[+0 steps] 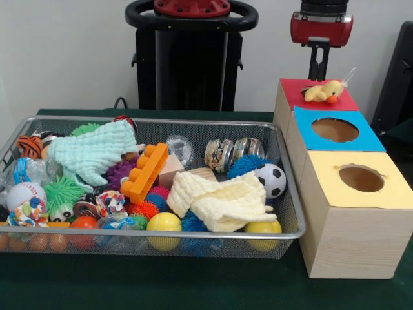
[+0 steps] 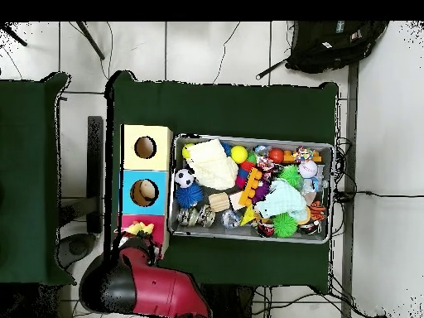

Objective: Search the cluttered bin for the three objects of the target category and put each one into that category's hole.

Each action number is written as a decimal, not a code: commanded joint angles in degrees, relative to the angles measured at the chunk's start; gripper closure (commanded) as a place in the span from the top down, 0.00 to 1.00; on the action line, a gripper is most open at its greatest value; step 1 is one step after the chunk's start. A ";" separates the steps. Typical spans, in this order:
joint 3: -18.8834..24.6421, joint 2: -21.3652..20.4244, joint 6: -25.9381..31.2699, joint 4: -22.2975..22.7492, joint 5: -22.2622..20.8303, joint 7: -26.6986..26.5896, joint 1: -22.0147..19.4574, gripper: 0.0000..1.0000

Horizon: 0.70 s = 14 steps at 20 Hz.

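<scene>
The wire mesh bin (image 1: 193, 121) stands on the green table, full of toys; it also shows in the overhead view (image 2: 248, 139). One pale-yellow toy figure with an orange beak (image 1: 324, 92) lies on the red-topped box (image 1: 345, 102), over its hole. My gripper (image 1: 318, 76) hangs straight above the red box, just behind the figure, open with a narrow gap and empty. In the overhead view the gripper (image 2: 139, 242) is at the red box's edge and the figure (image 2: 142, 226) is on top. No other such figure shows in the bin.
Three wooden boxes stand in a row beside the bin: red, blue-topped (image 1: 334, 129) and yellow-topped (image 1: 361, 179), each with a round hole. The bin holds a soccer ball (image 1: 274, 179), yellow balls (image 1: 164, 223), two cloths (image 1: 222, 197), an orange brick (image 1: 145, 173) and spiky balls.
</scene>
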 commanded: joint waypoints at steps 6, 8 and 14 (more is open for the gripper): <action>3.67 1.56 -0.67 -4.24 -0.82 8.15 0.09 0.00; 3.51 1.77 -0.75 -4.55 -0.46 8.54 0.57 0.00; 3.89 3.62 -2.67 -5.40 -0.01 9.20 1.10 0.00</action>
